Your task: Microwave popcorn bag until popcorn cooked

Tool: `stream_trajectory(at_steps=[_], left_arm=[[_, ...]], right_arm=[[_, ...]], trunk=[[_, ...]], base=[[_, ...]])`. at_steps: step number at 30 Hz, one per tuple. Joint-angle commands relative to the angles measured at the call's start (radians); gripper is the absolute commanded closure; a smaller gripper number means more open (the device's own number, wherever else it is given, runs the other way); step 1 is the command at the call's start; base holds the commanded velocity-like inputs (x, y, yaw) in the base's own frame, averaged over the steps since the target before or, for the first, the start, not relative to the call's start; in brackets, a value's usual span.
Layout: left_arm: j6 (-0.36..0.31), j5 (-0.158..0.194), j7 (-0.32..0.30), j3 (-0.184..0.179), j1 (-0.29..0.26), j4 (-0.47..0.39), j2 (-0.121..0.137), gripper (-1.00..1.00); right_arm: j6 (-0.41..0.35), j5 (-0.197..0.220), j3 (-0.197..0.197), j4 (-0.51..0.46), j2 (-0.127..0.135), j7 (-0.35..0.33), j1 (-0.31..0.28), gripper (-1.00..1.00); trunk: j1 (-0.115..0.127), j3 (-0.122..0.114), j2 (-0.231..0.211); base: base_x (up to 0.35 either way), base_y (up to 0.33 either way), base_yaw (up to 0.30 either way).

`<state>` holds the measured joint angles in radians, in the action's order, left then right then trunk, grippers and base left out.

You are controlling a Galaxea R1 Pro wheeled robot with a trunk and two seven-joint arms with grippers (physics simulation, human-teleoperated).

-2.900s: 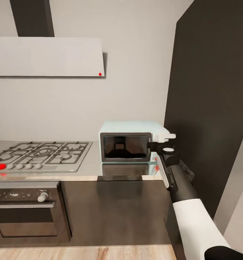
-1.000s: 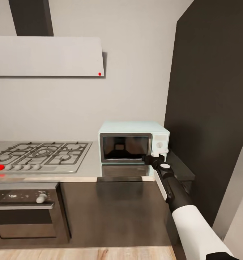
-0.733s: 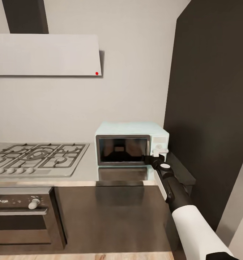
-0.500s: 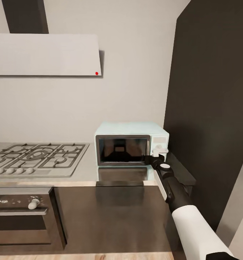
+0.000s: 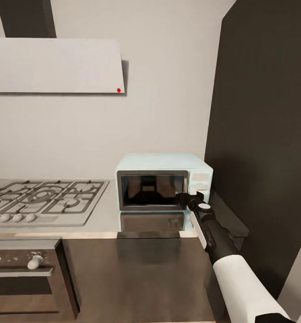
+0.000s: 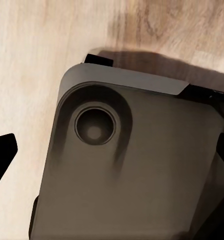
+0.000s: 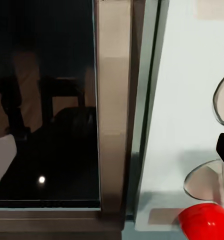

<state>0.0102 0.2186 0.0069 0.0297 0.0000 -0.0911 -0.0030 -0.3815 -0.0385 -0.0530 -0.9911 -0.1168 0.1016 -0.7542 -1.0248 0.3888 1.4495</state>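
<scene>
A tall dark cabinet [image 5: 262, 134] fills the right side, with a white range hood [image 5: 56, 65] on the wall. The grey surface [image 5: 103, 215] carries a gas hob [image 5: 43, 199] and, right of it, the mint-blue microwave [image 5: 161, 162], its dark glass door [image 5: 149, 190] shut. The right arm reaches to the microwave's lower right front corner; its end effector [image 5: 190, 197] sits against the knob panel [image 5: 199, 181], and I cannot tell whether its fingers are open or closed. The right wrist view shows a red knob [image 7: 204, 220] close by
</scene>
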Motion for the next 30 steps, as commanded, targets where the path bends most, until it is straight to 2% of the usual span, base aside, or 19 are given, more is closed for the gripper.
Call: stream_trajectory(at_steps=[1, 8, 16, 22, 23, 30], left_arm=[[0.001, 0.004, 0.001, 0.003, 0.0, -0.001, 0.0, -1.0], [0.001, 0.004, 0.001, 0.003, 0.0, -0.001, 0.0, -1.0], [0.001, 0.004, 0.001, 0.003, 0.0, -0.001, -0.002, -1.0], [0.001, 0.004, 0.001, 0.003, 0.0, -0.001, -0.002, -1.0], [0.001, 0.004, 0.001, 0.003, 0.0, -0.001, -0.002, -1.0], [0.001, 0.004, 0.001, 0.003, 0.0, -0.001, -0.002, -1.0]], right_arm=[[-0.007, -0.004, -0.002, -0.001, 0.0, 0.004, -0.001, -1.0], [-0.007, -0.004, -0.002, 0.0, 0.0, 0.004, -0.001, -1.0], [-0.007, -0.005, -0.002, 0.002, 0.0, 0.004, -0.001, -1.0], [-0.014, -0.046, -0.004, 0.0, -0.002, 0.012, -0.001, -1.0], [-0.016, -0.047, -0.004, 0.0, -0.002, 0.011, -0.001, 1.0], [-0.016, -0.047, -0.003, 0.0, -0.001, 0.009, -0.001, 1.0]], trunk=[[0.0, 0.001, 0.001], [0.0, 0.001, 0.001], [0.0, 0.001, 0.001], [0.0, 0.001, 0.001], [0.0, 0.001, 0.001], [0.0, 0.001, 0.001]], base=[[0.131, 0.0, 0.0], [0.136, 0.0, 0.0], [0.015, 0.0, 0.0], [0.0, 0.0, 0.0], [0.0, 0.0, 0.0], [0.0, 0.0, 0.0]])
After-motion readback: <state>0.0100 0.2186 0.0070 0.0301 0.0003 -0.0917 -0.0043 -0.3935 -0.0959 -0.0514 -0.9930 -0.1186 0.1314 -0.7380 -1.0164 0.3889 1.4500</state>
